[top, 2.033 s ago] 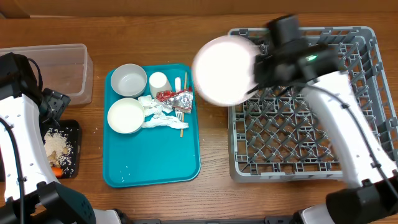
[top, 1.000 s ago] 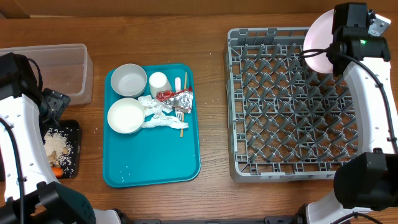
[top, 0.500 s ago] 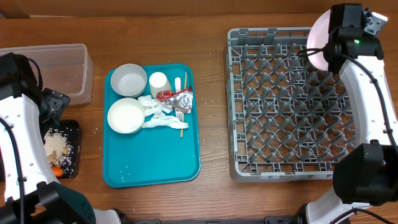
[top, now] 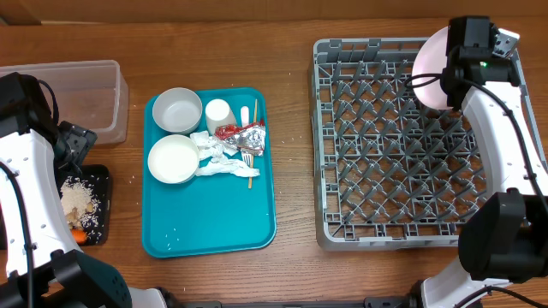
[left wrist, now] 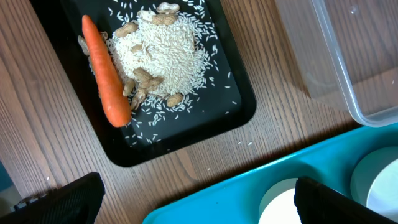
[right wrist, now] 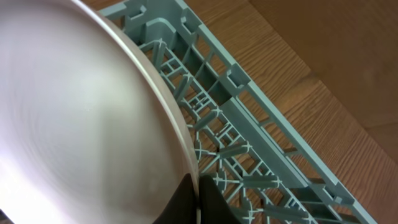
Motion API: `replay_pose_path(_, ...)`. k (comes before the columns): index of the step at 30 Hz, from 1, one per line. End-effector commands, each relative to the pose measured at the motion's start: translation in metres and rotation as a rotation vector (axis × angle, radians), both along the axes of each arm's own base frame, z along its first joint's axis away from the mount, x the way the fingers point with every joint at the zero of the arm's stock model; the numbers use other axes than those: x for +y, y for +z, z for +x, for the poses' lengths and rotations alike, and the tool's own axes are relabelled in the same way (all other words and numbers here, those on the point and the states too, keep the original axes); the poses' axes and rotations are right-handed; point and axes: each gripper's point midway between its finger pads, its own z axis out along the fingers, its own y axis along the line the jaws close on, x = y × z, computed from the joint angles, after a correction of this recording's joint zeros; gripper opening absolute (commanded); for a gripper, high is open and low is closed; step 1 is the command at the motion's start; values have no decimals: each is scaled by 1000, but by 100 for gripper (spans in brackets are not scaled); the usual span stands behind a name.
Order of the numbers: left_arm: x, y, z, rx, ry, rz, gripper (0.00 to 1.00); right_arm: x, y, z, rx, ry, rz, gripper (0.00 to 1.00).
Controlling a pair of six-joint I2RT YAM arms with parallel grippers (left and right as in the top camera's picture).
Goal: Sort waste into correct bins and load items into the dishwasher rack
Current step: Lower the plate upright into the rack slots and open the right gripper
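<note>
My right gripper [top: 454,70] is shut on the rim of the pale pink plate [top: 431,68], holding it tilted on edge over the far right corner of the grey dishwasher rack [top: 402,231]. In the right wrist view the plate [right wrist: 74,112] fills the left, pinched by my fingers [right wrist: 198,202] above the rack's wall [right wrist: 261,118]. My left gripper [left wrist: 193,202] is open over the wood between the black tray [left wrist: 236,106] and the teal tray [left wrist: 249,186]. The black tray holds rice [left wrist: 165,53] and an orange carrot [left wrist: 106,71]. The clear tub [top: 94,94] stands at the far left.
The teal tray [top: 214,222] holds two white bowls [top: 177,109] [top: 173,159], a white cup [top: 219,114], crumpled napkins [top: 214,158], foil and red wrapper [top: 241,135], a white fork and a wooden stick [top: 253,115]. Peanuts lie in the rice.
My right arm has carried the plate from above the rack's left edge to its far right corner and tilted it on edge, then shifted it slightly left. The left arm has not moved.
</note>
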Motion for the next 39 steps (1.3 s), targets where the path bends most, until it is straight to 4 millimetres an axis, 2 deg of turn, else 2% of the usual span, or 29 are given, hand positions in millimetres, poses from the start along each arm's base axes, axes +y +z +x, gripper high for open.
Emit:
replay_pose_path(1,1,-1,-1,9,10,9,100,7,-2,3,-3,16,0,4)
replay_pose_path(11,1,-1,-1,8,10,9,100,33,4,12,5,93,-33,6)
replay_pose_path(12,1,-1,-1,8,10,9,100,36,6,13,3,100,-33,9)
replay_pose_path(13,1,-1,-1,9,9,9,100,40,8,14,0,108,-32,17)
replay_pose_path(16,1,-1,-1,9,10,9,100,54,20,16,-20,141,-11,52)
replay_pose_path(20,1,-1,-1,9,10,9,100,92,46,20,-65,272,160,78)
replay_pose_path(22,1,-1,-1,8,9,9,100,115,64,21,-99,354,274,85)
replay_pose_path(25,1,-1,-1,9,9,9,100,147,97,19,-160,478,433,89)
replay_pose_path(28,1,-1,-1,8,10,9,100,176,121,15,-198,589,565,90)
replay_pose_path(34,1,-1,-1,8,10,9,100,247,128,-2,-170,821,860,96)
replay_pose_path(36,1,-1,-1,9,10,9,100,263,124,-8,-143,856,894,96)
replay_pose_path(39,1,-1,-1,9,9,9,100,286,107,-14,-79,886,909,96)
